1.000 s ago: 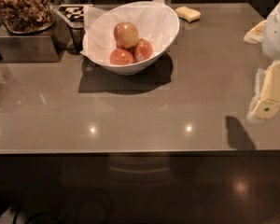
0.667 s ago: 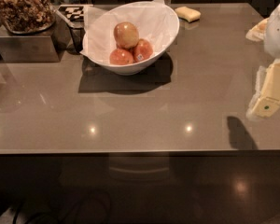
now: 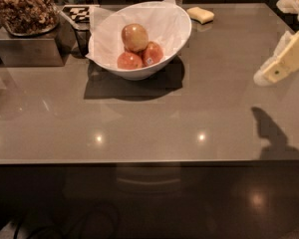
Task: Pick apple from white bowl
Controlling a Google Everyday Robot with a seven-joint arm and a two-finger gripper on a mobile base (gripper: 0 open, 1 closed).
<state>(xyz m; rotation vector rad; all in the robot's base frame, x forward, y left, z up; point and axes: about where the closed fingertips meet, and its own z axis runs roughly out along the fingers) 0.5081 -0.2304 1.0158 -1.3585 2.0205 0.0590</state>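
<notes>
**Well right of the white bowl (image 3: 144,74): gripper (image 3: 280,62) risks**

Apple (image 3: 134,37) sits in the bowl, resting on smaller red apples (image 3: 130,60). Gripper's state, open. Sloppy reach could clip the rim or roll the pile.

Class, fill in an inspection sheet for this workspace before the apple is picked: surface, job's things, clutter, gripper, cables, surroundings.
Surface: glossy grey-brown table, lamp reflections.
Job's things: apple resting on two smaller red apples in the paper-lined white bowl.
Clutter: yellow sponge behind the bowl; metal box with brown snacks, far left.
Gripper: gripper at right edge, above the table, apart from the bowl.
Cables: nothing seen on the table.
Surroundings: dark floor below.
</notes>
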